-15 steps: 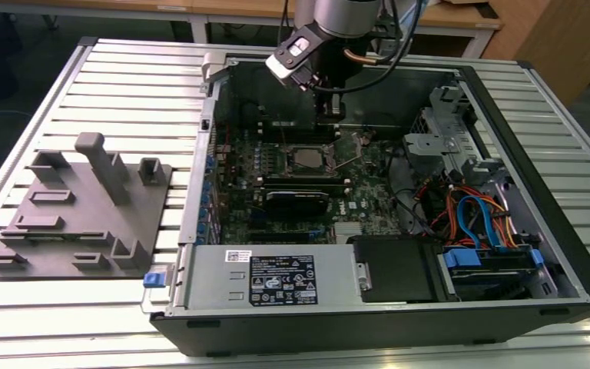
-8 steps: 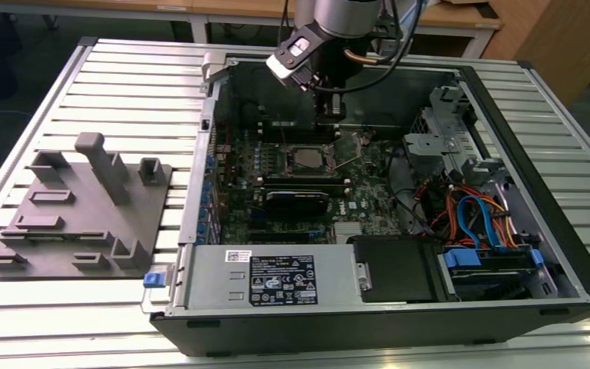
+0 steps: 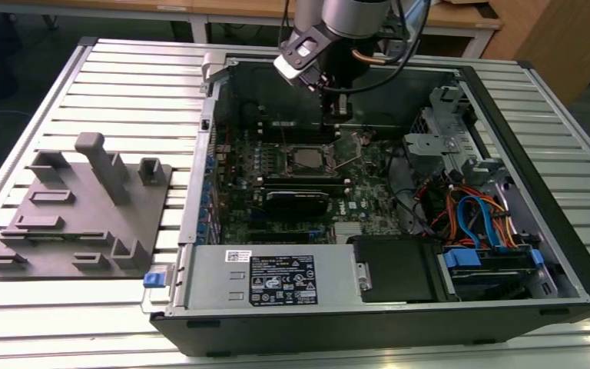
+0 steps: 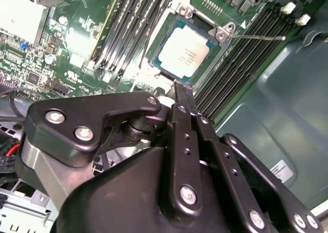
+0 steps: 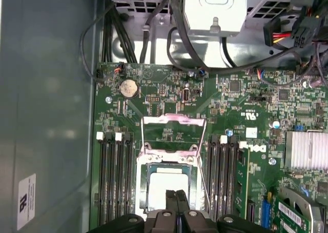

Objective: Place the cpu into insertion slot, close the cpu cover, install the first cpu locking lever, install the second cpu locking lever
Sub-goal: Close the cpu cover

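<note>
Gripper closed, prob. empty, just above cpu in socket.

Ribbed metal worktable, wooden desks behind, wooden cabinet at the exterior view's right, dark floor

Exterior view high and oblique over the open computer case; both wrist views close above the cpu.

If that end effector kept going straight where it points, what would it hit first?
Probably the cpu, lying just ahead of the end effector, though the gap between them is hard to judge.
</note>
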Available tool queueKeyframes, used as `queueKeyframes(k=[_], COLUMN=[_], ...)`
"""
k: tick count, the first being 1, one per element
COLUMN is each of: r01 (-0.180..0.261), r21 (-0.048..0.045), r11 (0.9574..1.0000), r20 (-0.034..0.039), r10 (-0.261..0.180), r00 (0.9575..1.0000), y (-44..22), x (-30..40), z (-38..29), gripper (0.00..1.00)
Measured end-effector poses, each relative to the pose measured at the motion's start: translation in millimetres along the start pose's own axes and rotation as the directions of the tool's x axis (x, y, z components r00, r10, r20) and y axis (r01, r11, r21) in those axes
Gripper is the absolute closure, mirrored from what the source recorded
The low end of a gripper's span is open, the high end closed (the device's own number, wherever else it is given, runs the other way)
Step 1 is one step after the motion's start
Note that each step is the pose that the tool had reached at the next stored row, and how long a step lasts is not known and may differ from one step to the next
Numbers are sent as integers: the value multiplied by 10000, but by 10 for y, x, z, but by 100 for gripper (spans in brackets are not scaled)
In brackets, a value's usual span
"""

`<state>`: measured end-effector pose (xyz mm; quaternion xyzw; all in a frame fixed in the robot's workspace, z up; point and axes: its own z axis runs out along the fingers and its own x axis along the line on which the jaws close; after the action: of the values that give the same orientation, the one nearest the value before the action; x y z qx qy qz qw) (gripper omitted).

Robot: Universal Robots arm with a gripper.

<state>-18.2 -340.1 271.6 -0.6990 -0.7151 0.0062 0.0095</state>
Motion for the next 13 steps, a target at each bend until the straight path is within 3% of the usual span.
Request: queueKeyframes(k=[7, 13], r01=[1, 0], r21=[1, 1], r11=[10000, 10000], r20=[1, 0], r10=[-1, 0], r00=[10000, 10000], y=[83, 88], x=[-2, -2], z=[-2, -2], gripper=[90, 90])
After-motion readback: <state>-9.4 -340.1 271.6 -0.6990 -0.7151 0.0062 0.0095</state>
